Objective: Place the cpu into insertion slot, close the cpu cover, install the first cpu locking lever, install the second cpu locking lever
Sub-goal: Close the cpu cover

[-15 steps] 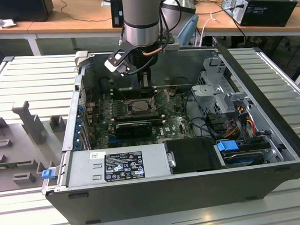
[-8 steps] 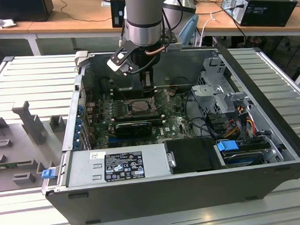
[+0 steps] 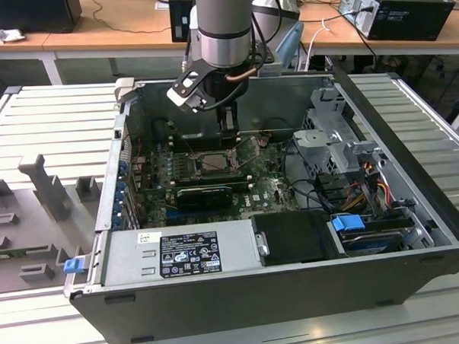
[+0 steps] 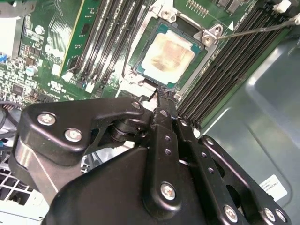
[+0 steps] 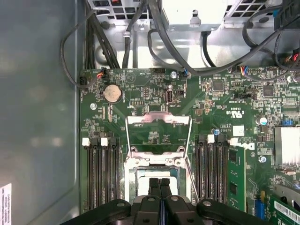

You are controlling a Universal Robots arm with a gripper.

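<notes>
the arm reaches down from the upper middle of the exterior view into an open computer case [image 3: 243, 301] that lies on a ribbed grey surface [image 3: 52, 119]. its gripper [image 3: 228, 138] hangs just above the middle of the green motherboard [image 5: 140, 93]. in both wrist views the gripper's two fingers [image 5: 154, 186] are pressed together with nothing between them, their tips at the near edge of the insertion slot [image 5: 157, 171]. in the second wrist view the cpu [image 4: 168, 55] lies flat inside the slot, its pale silver-beige face up and uncovered. in the first wrist view the cpu cover [image 5: 159, 120] is swung open off the slot, and green board shows through its open centre. a thin wire locking lever [image 5: 127, 140] stands raised at the slot's end opposite the cover, and the other runs low beside the slot. long black memory slots [image 5: 101, 173] run on either side of the slot.
</notes>
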